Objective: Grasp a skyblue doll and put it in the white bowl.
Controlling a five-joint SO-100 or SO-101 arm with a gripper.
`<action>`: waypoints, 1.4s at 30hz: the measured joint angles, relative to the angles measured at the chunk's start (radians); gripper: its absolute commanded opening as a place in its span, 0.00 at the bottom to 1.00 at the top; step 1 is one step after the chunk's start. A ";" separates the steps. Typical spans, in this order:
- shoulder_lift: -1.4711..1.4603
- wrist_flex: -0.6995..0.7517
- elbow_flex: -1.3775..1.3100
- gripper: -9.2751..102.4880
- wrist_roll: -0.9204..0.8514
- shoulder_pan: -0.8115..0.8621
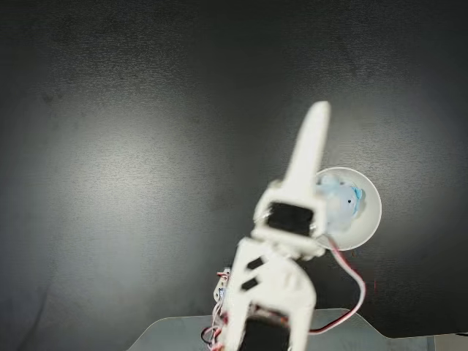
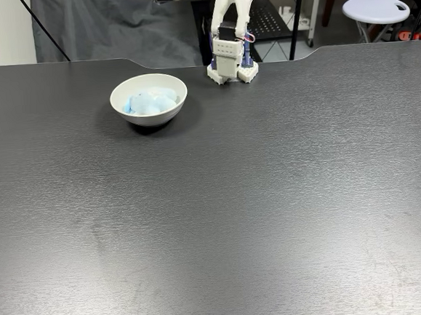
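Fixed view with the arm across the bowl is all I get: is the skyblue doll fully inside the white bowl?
Observer: Yes. In a fixed view the skyblue doll lies wholly within the white bowl, with nothing over the rim.
Operator: Does the bowl touch the arm's base?
Observer: No. The arm's base stands apart from it, to its right in that view, near the far edge of the table.
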 measured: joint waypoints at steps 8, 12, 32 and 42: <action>0.049 0.095 -0.026 0.33 0.025 -0.153; 0.048 0.178 -0.026 0.07 0.028 -0.153; 0.239 0.239 0.213 0.12 0.064 -0.238; 0.853 -0.061 1.015 0.10 0.064 -0.239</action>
